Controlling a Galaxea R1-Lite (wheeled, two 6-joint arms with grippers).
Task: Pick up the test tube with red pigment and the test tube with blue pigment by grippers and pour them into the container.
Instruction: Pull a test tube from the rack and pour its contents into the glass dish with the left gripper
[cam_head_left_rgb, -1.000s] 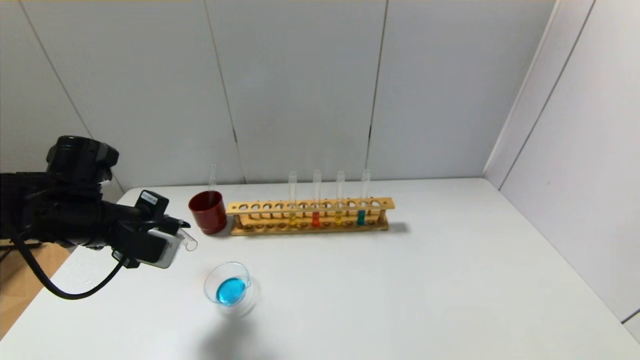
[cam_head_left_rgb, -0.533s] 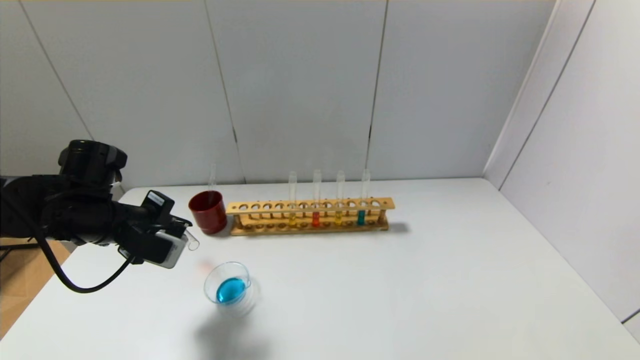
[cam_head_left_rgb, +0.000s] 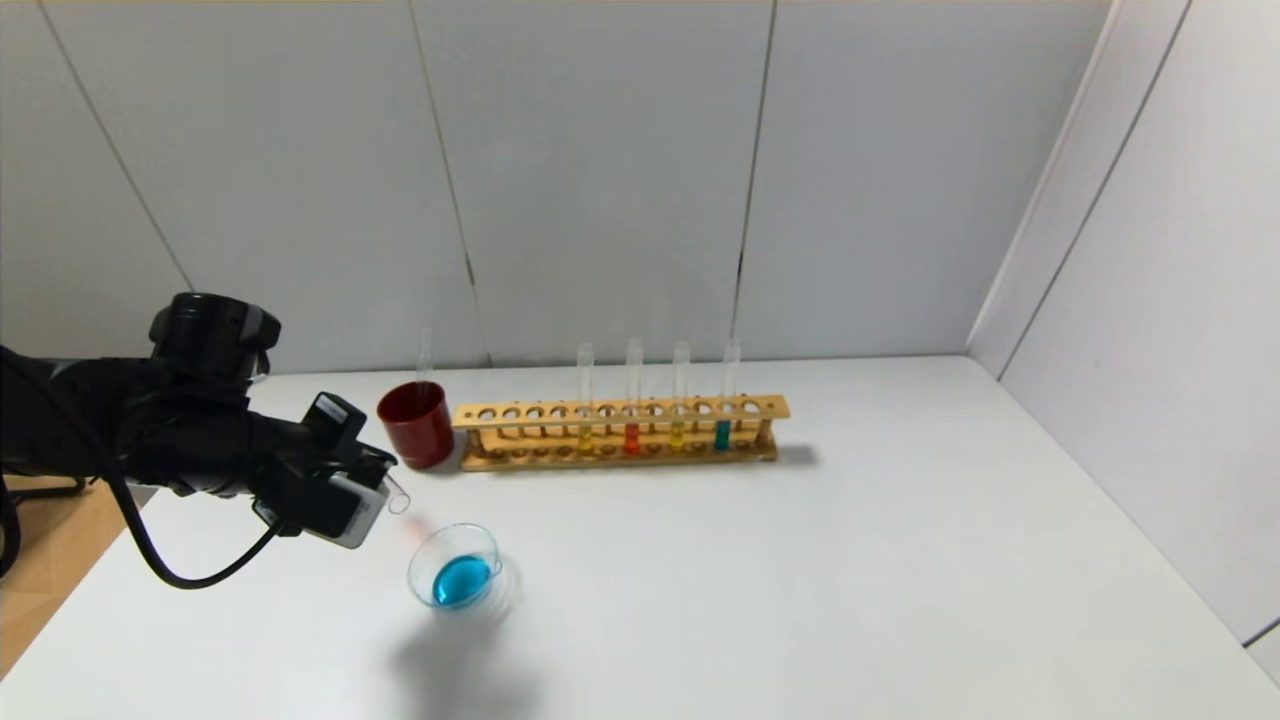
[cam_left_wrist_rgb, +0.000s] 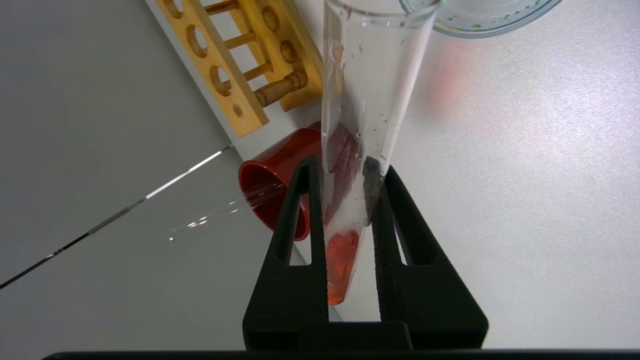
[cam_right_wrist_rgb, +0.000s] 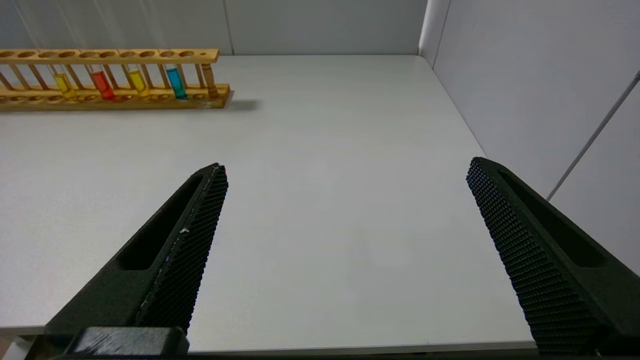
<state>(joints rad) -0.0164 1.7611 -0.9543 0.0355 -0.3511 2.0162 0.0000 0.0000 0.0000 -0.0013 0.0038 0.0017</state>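
Note:
My left gripper is shut on the test tube with red pigment, which lies tilted, its open mouth just left of and above the container. Orange-red liquid sits at the tube's round bottom, between the fingers. The container, a low clear glass dish, holds blue liquid; its rim shows in the left wrist view. A test tube with blue pigment stands in the wooden rack. My right gripper is open and empty over the table's front edge, out of the head view.
The rack also holds two yellow tubes and another red tube. A dark red cup with an empty tube in it stands left of the rack. The table's left edge lies under my left arm.
My left gripper has moved right and slightly down with the red tube, bringing its mouth closer to the container. Nothing else has moved.

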